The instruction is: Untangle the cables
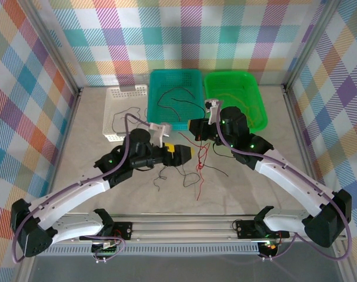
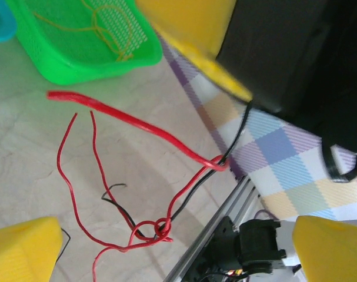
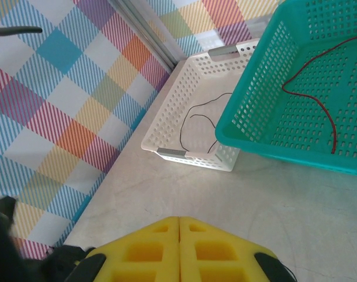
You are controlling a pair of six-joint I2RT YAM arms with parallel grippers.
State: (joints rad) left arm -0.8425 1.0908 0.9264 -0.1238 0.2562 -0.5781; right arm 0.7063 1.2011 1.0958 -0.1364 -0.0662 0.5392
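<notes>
Your left tool stands wide apart, gripping nothing. Your right tool is pressed together and looks pinched on a black strand of the cables, whose red-and-black knot hangs in the air between the arms. Pull with the right alone and that knot could cinch tighter — or the whole tangle could come along. No brand or writing is legible.
</notes>
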